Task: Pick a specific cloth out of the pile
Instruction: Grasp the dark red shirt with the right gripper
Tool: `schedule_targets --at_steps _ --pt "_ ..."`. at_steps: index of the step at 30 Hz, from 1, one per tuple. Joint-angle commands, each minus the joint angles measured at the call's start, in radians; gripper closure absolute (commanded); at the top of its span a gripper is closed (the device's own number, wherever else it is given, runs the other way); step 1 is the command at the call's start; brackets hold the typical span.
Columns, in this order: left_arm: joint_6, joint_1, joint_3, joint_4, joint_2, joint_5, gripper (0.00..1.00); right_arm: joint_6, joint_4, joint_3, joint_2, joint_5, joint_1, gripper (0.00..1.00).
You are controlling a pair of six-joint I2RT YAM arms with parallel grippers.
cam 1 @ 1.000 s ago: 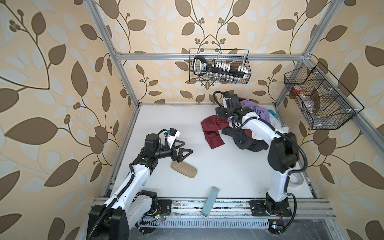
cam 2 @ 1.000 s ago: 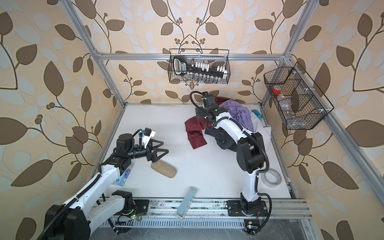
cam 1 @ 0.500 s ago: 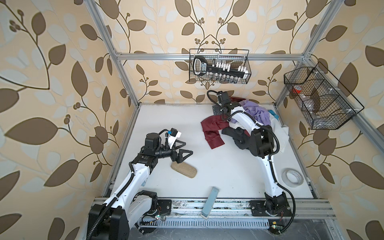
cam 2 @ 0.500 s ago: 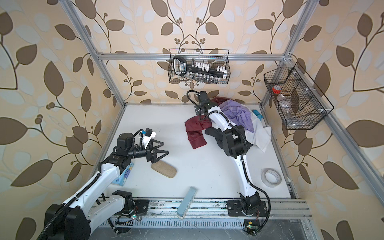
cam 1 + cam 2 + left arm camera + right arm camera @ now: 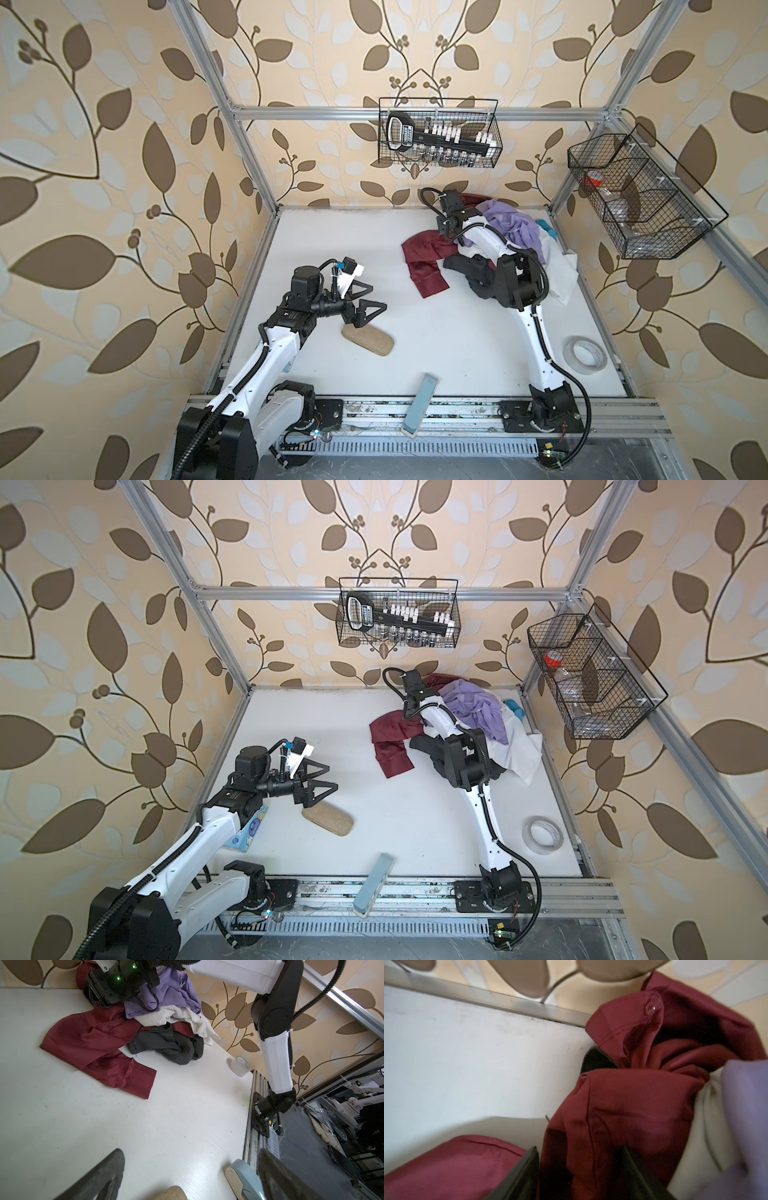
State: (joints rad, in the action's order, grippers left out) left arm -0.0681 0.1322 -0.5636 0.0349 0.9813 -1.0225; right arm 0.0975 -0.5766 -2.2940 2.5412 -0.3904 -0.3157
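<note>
Back-right of table [image 5: 332,241]: we log the pile [image 5: 515,224], w/ lavender garment [image 5: 511,220] on top, white garment [image 5: 557,266] on its right, black garment [image 5: 469,266] at its front.
Cloth: maroon cloth [image 5: 424,266], slightly shiny, lies on pile's left flank. Hemmed end is spread flat on table toward centre. Rest runs under lavender + white layers, and another maroon fold shows by back wall.
Cloth detail: we note a button [image 5: 650,1008] on a stitched maroon edge in R wrist view.
R gripper [image 5: 580,1159]: down on maroon fabric at pile's rear-left corner, close to back wall.
R fingers [image 5: 527,1169]: one each side of a bunched maroon fold, fabric filling the gap. We can't tell if they pinch it or only straddle it.
L gripper [image 5: 376,297]: left-centre of table, well apart from pile, just beside tan pad [image 5: 368,338].
L fingers [image 5: 108,1174]: wide apart, empty.
Front right: tape roll [image 5: 584,353] lies near R arm base.
Front edge: grey-blue bar [image 5: 419,405] overhangs the rail.
</note>
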Motion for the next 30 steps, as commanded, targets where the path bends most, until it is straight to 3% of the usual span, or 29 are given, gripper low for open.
schedule_targets --at_steps 1,8,18,30 --pt "-0.021 0.007 -0.04 0.0 0.003 -0.038 0.01 -0.001 0.022 -0.031 0.025 -0.049 -0.002 0.57" --pt "-0.023 0.007 -0.041 0.003 0.006 -0.037 0.01 -0.012 0.054 0.019 -0.032 -0.08 0.0 1.0" --pt "-0.027 0.007 -0.04 0.008 -0.003 -0.039 0.01 -0.03 0.122 0.233 -0.254 -0.093 -0.011 1.0" --pt "-0.027 0.015 -0.035 0.007 -0.022 -0.044 0.01 -0.047 0.162 0.453 -0.552 0.014 -0.008 1.0"
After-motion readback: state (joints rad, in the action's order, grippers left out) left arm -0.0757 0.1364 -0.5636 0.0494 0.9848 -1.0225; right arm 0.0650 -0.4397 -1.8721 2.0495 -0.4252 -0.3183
